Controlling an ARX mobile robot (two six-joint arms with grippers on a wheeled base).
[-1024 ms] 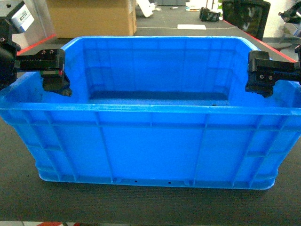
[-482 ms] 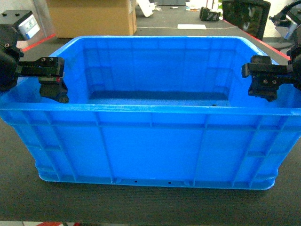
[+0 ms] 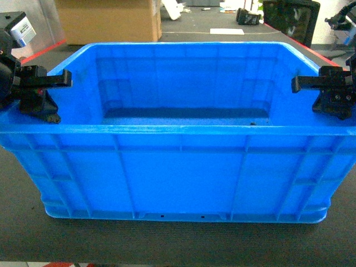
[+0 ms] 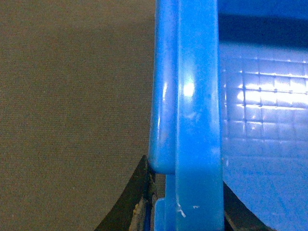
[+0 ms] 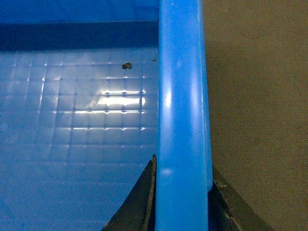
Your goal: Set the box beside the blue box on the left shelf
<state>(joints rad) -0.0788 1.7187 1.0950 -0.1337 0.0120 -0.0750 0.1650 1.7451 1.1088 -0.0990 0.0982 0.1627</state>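
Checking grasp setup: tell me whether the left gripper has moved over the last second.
Yes. The left gripper has shifted outward to the left, from inside the box to straddling its left rim.

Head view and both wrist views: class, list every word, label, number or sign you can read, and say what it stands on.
No text can be read.
White label on the left arm's housing: too blurred to read.
White sheet on the surface behind the box: too small to tell.
Cardboard carton: no print visible.
Wrist views: none.

Dark matte table surface (image 3: 167, 245), cardboard box (image 3: 108, 21) behind, black chair (image 3: 292, 19) far right
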